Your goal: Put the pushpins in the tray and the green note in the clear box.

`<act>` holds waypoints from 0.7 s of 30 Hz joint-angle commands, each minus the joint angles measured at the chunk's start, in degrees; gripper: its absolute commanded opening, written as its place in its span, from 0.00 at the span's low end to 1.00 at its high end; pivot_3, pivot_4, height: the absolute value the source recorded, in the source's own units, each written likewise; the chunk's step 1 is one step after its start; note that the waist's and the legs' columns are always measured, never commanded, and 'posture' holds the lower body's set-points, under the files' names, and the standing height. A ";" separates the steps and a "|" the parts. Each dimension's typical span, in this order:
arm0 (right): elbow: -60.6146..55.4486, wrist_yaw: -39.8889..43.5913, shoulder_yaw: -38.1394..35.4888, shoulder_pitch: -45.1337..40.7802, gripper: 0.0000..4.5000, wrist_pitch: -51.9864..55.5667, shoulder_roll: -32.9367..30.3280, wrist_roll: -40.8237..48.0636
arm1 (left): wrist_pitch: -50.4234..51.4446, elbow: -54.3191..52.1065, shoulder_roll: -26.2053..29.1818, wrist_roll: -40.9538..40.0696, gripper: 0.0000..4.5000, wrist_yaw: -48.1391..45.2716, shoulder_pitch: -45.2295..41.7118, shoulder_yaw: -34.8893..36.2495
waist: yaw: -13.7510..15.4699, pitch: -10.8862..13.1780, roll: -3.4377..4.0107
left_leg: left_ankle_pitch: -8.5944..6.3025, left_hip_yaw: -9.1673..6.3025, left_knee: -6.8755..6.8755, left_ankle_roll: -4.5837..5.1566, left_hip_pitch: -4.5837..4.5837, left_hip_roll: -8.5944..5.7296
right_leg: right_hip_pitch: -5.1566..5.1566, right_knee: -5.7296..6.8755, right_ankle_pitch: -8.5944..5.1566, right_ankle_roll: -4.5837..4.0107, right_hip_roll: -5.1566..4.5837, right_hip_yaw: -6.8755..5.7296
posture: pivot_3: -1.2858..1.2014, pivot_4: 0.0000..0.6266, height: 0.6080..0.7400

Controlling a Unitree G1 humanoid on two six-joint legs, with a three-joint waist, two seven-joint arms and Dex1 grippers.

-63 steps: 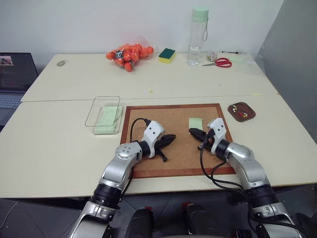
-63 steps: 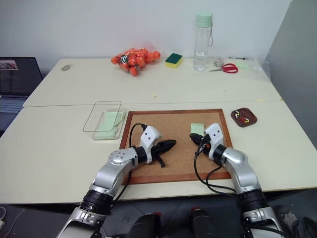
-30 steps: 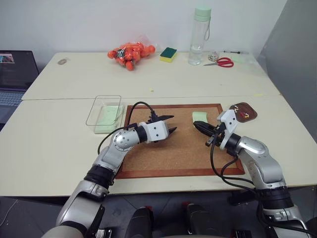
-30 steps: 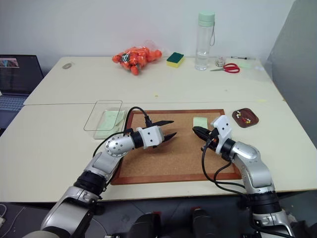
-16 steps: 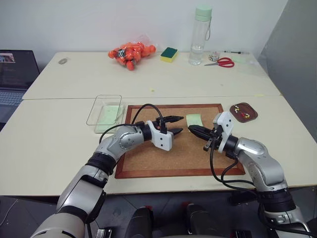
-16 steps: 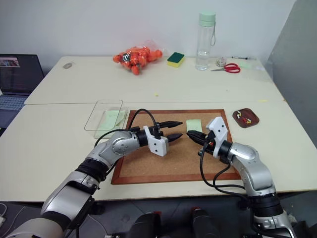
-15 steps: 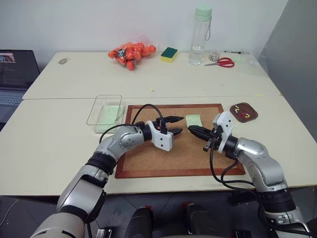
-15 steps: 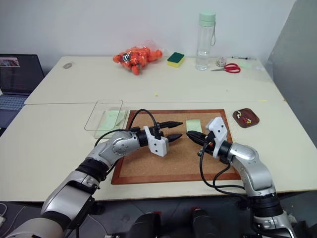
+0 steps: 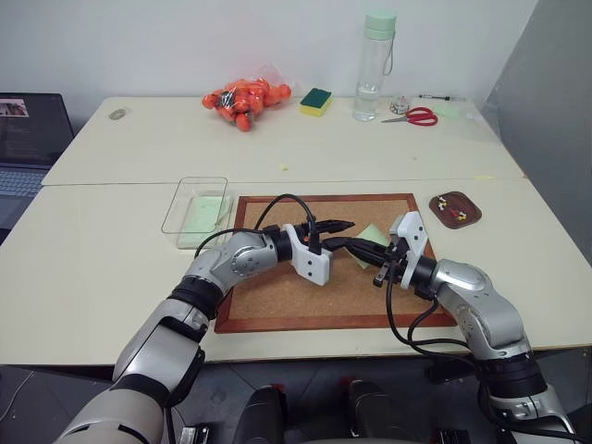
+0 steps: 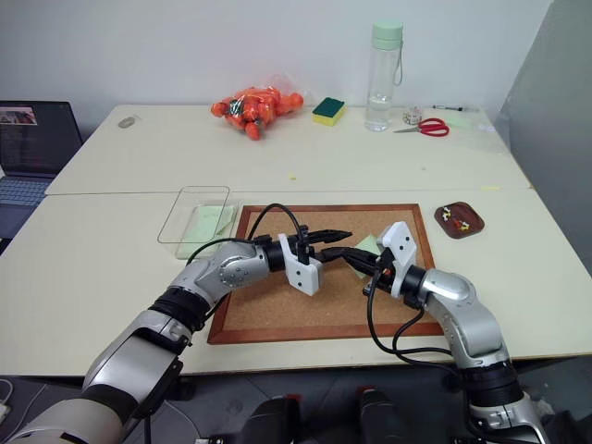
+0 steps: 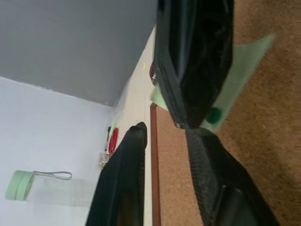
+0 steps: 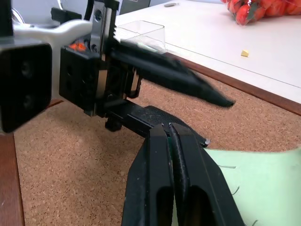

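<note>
Right pincer (image 10: 356,261) clamped on green note (image 9: 374,235), lifting it off cork board (image 9: 277,296). Left pincer (image 9: 344,233) apart, positioned for handover toward clear box (image 9: 181,211).

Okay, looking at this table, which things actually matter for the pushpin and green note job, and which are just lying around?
Job:
green note on the cork board
green pushpin
clear box
brown tray

Lying about:
orange bag
sponge
bottle
scissors
laptop
</note>
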 commanded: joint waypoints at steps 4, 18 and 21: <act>-2.80 0.32 -0.62 -0.32 0.00 -0.21 0.20 1.88 | -1.04 -0.35 0.49 -0.15 0.00 0.68 -0.63 -0.29 | 0.00 0.00 0.00 | 0.00 0.00 0.00 0.00 0.00 0.00 | 0.00 0.00 0.00 0.00 0.00 -0.01 | 0.52 0.24 1.00; -1.76 1.85 -2.53 -1.90 0.00 0.16 -3.03 3.51 | 2.14 0.21 1.44 -4.03 0.00 0.33 0.38 2.14 | 0.02 0.00 0.00 | 0.00 -0.01 0.01 0.00 0.00 0.01 | 0.00 0.02 0.00 0.00 0.00 -0.01 | 0.52 0.24 1.00; -0.18 2.15 -3.69 -3.64 0.00 0.52 -3.69 4.09 | 5.00 -0.58 0.66 -9.04 0.00 -1.97 1.69 3.88 | -0.04 0.00 0.00 | 0.00 -0.01 0.01 0.00 0.01 0.01 | 0.00 0.02 0.00 0.00 0.00 -0.02 | 0.52 0.24 1.00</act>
